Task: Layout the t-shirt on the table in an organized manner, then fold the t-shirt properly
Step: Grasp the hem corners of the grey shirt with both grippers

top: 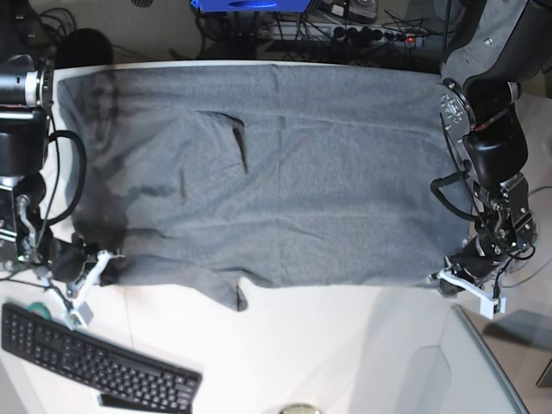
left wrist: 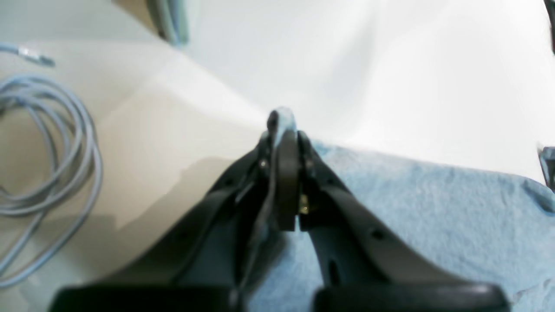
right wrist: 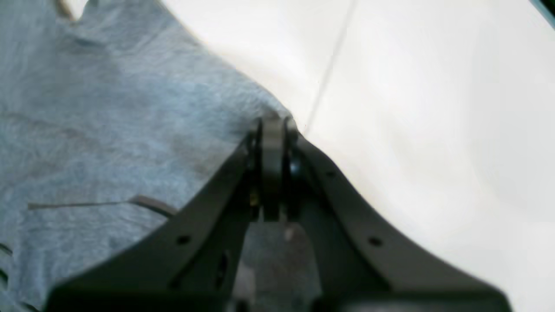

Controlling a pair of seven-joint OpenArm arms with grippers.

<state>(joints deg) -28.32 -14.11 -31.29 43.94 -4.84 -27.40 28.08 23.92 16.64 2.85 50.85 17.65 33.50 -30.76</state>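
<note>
Crosswise on the table (top: 345,345) — t-shirt (top: 285,181), near corners pinched by left gripper (left wrist: 284,130) and right gripper (right wrist: 273,123).

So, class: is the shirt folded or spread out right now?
Spread out. The shirt lies wide across the table, with a few wrinkles; one near-edge flap hangs down, and no fold is made.

Probably a lab: keyboard (top: 99,365), cables (left wrist: 47,143), robot arms.
</note>
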